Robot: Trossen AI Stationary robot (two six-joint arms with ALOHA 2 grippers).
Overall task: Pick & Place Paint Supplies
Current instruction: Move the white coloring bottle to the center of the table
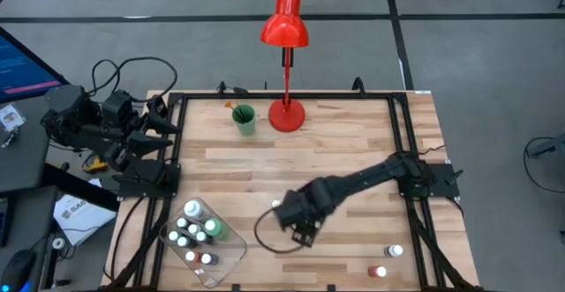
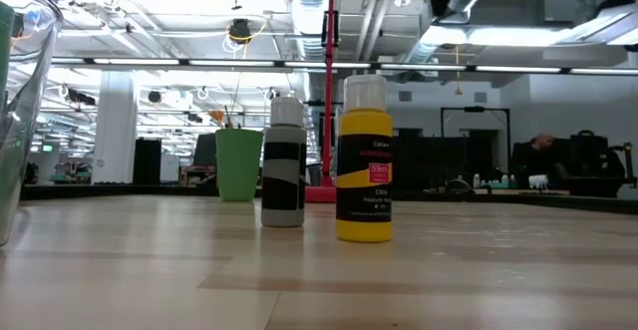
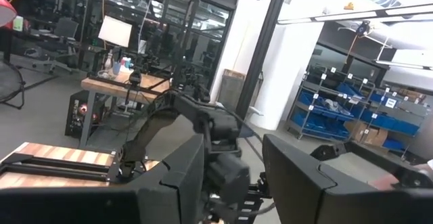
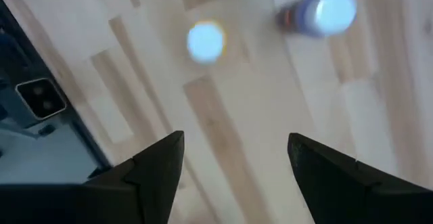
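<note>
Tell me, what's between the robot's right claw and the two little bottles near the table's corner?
Nothing: bare wood lies between the right end effector and the two bottles, seen from the high view.

The high view looks straight down on the whole surface (image 1: 291,164). The low view sits at surface level, close to two paint bottles (image 2: 364,161), facing the green cup (image 2: 238,164) (shared with the high view). The right wrist view looks steeply down; the left faces the room.

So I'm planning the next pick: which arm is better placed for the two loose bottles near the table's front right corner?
Right. Its open end effector hangs over the table, nearer the two small white-capped bottles; the left end effector waits at the far-left edge.
</note>
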